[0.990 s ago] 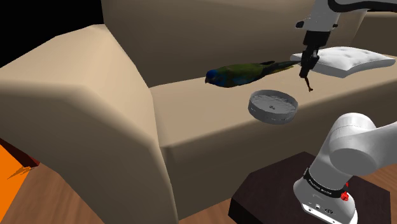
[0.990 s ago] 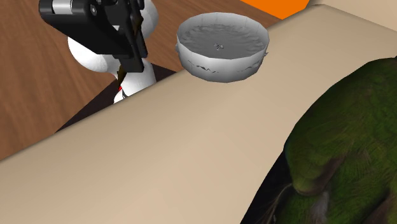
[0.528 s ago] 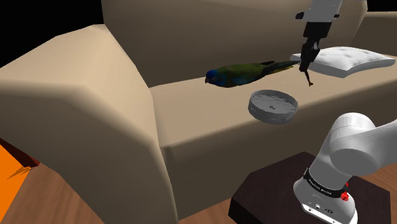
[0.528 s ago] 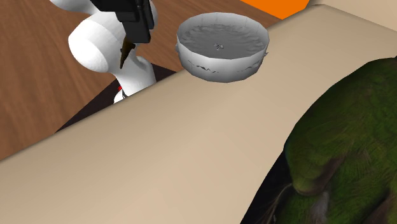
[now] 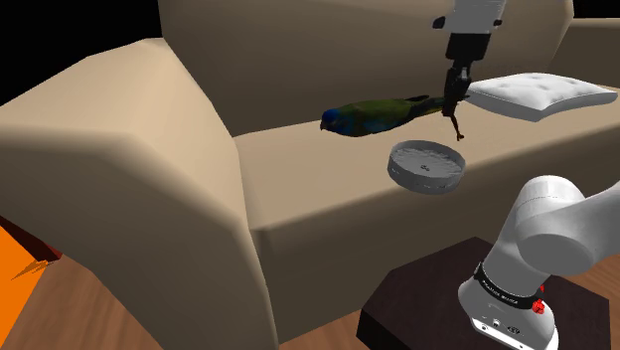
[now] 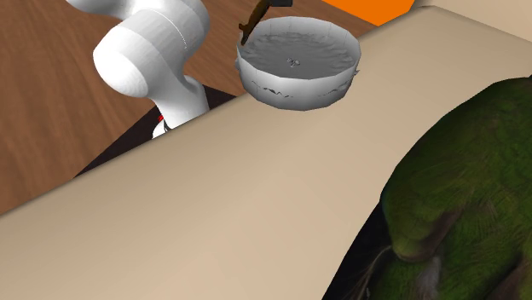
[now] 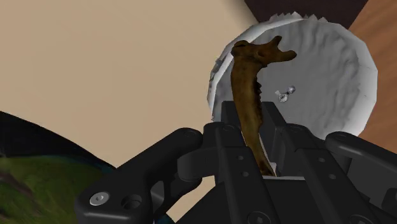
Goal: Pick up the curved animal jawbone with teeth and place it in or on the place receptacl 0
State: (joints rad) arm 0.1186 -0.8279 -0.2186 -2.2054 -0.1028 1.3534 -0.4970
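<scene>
- Grips the brown jawbone point(image 7: 249, 79) by one end in the black gripper point(image 7: 254, 130), fingers clamped tight on the bone.
- Carries it clear of everything, in the air above the tan sofa seat point(image 5: 328, 189).
- Runs lengthwise out of the fingertips, long axis roughly in line with the gripper, forked free end pointing down.
- In the shoulder view, hangs over the far rim of the grey-white bowl point(image 5: 427, 165), the place for the bone, near the seat's front edge.
- In the wrist view, puts the free end right over the bowl's rim point(image 7: 219, 70), on the side toward the sofa's back, not over the middle.
- Probably calls for a small shift toward the seat's front edge to centre the bone over the bowl, then a lowering and release.
- Leaves the green parrot point(image 5: 373, 115) to the shoulder view's left and the white cushion point(image 5: 542, 94) to its right, both apart from the bone.
</scene>
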